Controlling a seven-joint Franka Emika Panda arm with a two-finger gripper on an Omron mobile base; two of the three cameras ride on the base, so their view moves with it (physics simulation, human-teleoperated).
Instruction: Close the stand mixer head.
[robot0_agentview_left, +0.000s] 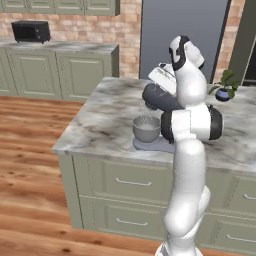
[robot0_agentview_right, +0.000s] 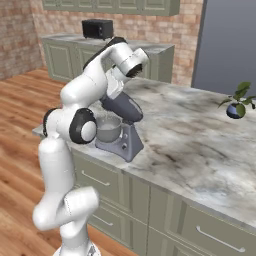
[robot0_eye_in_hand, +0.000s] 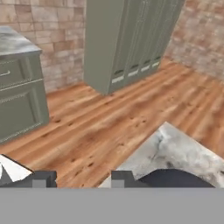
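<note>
One part matters: the head (robot0_agentview_right: 121, 106), tilted up over the bowl (robot0_agentview_right: 108, 129) at the counter's (robot0_agentview_right: 200, 130) near left edge. Your jaws are open above its raised end. Press down steadily until it seats level; don't slide off.

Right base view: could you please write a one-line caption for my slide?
White arm's gripper rests on the raised stand mixer head, above its metal bowl, on a marble island counter.

Glossy white rounded arm (robot0_agentview_left: 187, 150) links, black ring joints, small dark grey square fingers (robot0_eye_in_hand: 43, 178).
</note>
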